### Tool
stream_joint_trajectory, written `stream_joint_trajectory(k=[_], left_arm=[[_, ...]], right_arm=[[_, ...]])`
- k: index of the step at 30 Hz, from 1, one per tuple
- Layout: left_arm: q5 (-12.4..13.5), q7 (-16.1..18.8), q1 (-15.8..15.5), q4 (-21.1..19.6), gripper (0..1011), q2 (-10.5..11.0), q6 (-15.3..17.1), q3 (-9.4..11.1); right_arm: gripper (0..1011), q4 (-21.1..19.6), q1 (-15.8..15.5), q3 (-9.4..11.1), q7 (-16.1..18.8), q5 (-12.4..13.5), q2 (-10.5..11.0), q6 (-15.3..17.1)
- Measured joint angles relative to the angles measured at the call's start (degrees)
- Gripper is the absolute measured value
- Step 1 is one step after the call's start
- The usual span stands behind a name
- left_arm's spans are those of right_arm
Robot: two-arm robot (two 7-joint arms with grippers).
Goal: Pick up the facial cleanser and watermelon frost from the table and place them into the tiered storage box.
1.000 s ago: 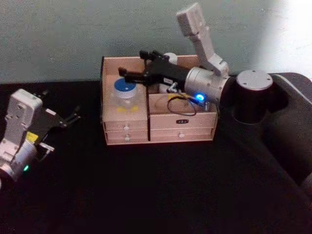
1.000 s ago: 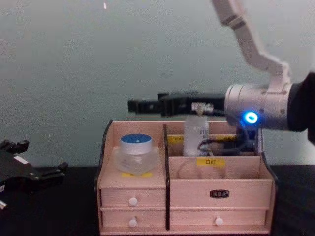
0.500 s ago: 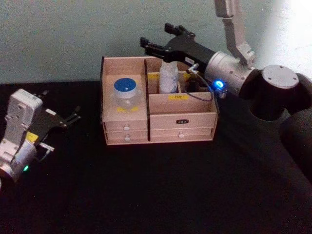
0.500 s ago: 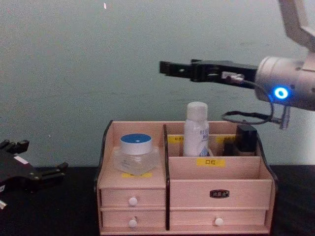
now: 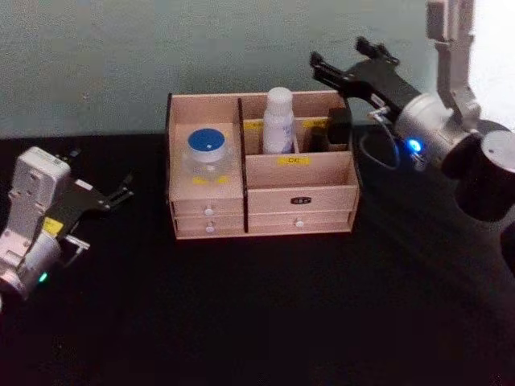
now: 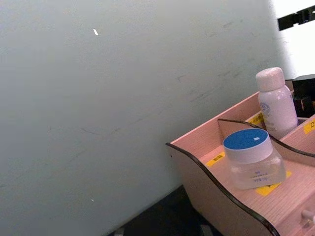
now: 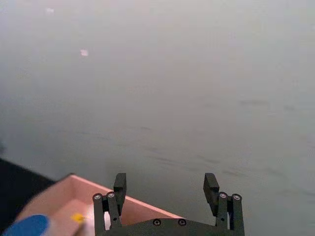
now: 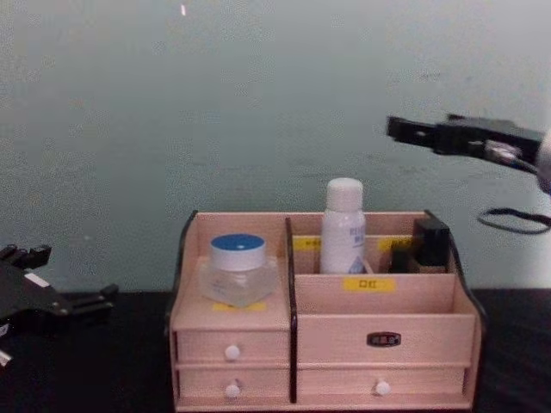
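The right gripper (image 5: 338, 58), fingers spread and empty, has lifted clear of the bottle (image 5: 278, 121) standing in the storage box (image 5: 261, 213); left gripper (image 5: 113, 195) open, idle

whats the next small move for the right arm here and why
Probably keep pulling the right gripper back toward its own side to park. Its jaws are open and empty, above and to the right of the tiered storage box. The white bottle stands upright in a rear compartment and the blue-lidded jar sits in the left one, so nothing seems left to carry.
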Motion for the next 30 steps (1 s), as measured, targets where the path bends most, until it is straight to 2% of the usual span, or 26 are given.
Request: stream_joint_trajectory(k=[4,11,21,30], left_arm=[[0.0,0.0,0.0,0.0,1001,0.0,0.0,0.0],[0.0,0.0,0.0,0.0,1001,0.0,0.0,0.0],[0.0,0.0,0.0,0.0,1001,0.0,0.0,0.0],[0.0,0.0,0.0,0.0,1001,0.0,0.0,0.0]], right_arm=[[1003,0.2,-2.0,2.2,-3.1,-1.0,-0.1,-1.1],[1003,0.1,-5.2,4.3,-7.1,-3.1,-0.5,-3.2],[1002,0.9,-7.9,5.9,-9.4,-5.1,-1.5,-3.7],[1002,3.0,-8.6,6.6,-9.7,-6.6,-2.4,-2.8]])
